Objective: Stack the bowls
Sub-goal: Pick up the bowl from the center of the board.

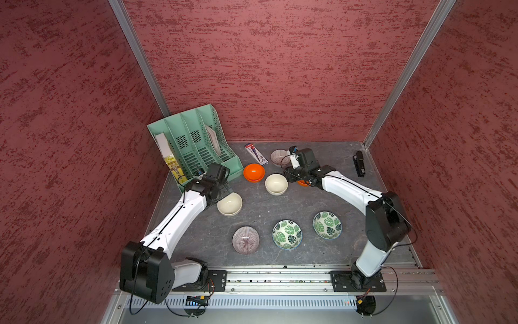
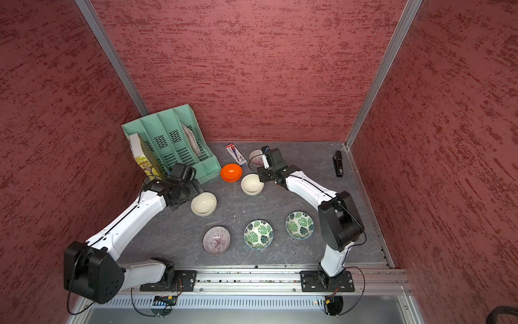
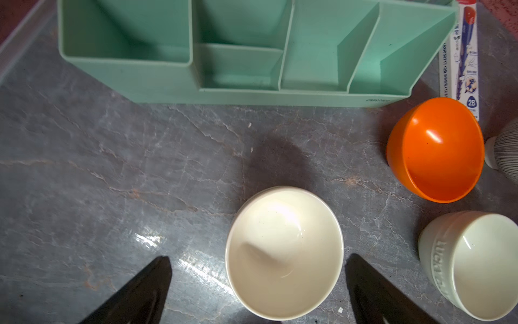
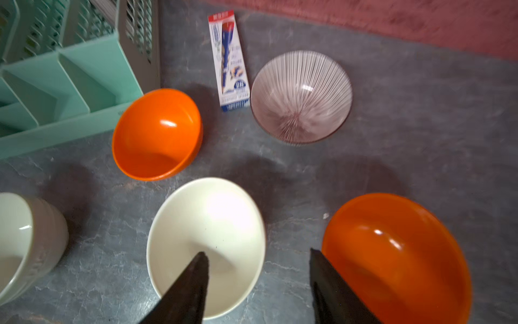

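- All eight bowls stand upright and single on the grey marbled desk (image 1: 263, 216); none is stacked.
- First cream bowl (image 1: 229, 204): plain glossy inside, just beside the left wrist. In the left wrist view it sits between the fingers of the left end effector (image 3: 259, 259), which are spread wide and clear of its rim.
- Second cream bowl (image 1: 276, 183): mid-desk, with raised lettering on its outer wall.
- The right end effector (image 4: 258, 255) has its fingers apart and clamps nothing. One tip hangs over this bowl's inside. The other hangs outside it, over the edge of an orange bowl.
- First orange bowl (image 1: 254, 171): glossy, near the front corner of the mint file organiser (image 1: 196, 140).
- Second orange bowl (image 4: 398, 258): mostly hidden under the right arm in both top views.
- Two leaf bowls (image 1: 287, 234) (image 1: 327, 225): white with green leaves, side by side near the front.
- Front lined bowl (image 1: 245, 240): pale with purplish radial lines, left of the leaf pair.
- Back lined bowl (image 1: 279, 156): same pattern, near the back wall beside a pencil box (image 1: 255, 153).
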You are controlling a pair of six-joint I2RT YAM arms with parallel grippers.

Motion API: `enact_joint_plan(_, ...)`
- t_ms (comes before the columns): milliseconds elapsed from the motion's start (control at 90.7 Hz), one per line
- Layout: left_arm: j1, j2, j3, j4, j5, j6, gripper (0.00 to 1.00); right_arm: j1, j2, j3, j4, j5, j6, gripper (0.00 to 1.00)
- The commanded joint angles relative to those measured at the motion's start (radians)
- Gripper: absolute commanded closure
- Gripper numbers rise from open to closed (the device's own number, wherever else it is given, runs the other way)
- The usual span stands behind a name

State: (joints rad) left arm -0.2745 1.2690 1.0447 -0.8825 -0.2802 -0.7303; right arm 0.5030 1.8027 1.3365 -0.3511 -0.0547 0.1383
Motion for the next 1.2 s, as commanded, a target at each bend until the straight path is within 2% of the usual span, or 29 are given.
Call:
enact_joint_plan(0,-0.003,-0.026,0.035,-0.033,-0.063,0.126,0.0,0.004,0.041,0.049,-0.091,-0.068,0.056,0.5)
enact_joint_plan(176,-0.003,-0.029,0.066,-0.044,-0.078,0.195,0.0,0.008,0.107,0.088,-0.117,-0.061,0.069,0.52)
enact_joint_plan(309,-0.003,-0.043,0.067,-0.032,-0.062,0.206,0.0,0.007,0.136,0.089,-0.113,-0.053,0.074,0.52)
enact_joint_plan(452,-0.003,-0.042,0.073,-0.024,-0.046,0.204,0.0,0.008,0.181,0.105,-0.112,-0.051,0.085,0.57)
enact_joint_plan(617,-0.002,-0.052,0.07,-0.018,-0.039,0.205,0.0,0.007,0.211,0.114,-0.077,-0.026,0.1,0.67)
enact_joint_plan(738,-0.004,-0.062,0.057,-0.01,-0.046,0.218,0.0,0.007,0.232,0.143,-0.085,-0.038,0.11,0.83)
enact_joint_plan(815,-0.003,-0.065,0.05,-0.009,-0.057,0.223,0.0,0.008,0.22,0.149,-0.087,-0.04,0.116,0.91)
enact_joint_plan(926,0.005,-0.059,0.043,-0.006,-0.064,0.226,0.0,0.01,0.162,0.148,-0.09,-0.043,0.113,0.96)
enact_joint_plan(1025,0.031,-0.044,0.042,0.003,-0.036,0.218,0.0,0.022,0.11,0.164,-0.122,-0.06,0.098,0.99)
enact_joint_plan(1190,0.137,-0.002,0.061,0.005,0.021,0.182,0.0,0.099,0.068,0.234,-0.199,-0.052,0.057,0.99)
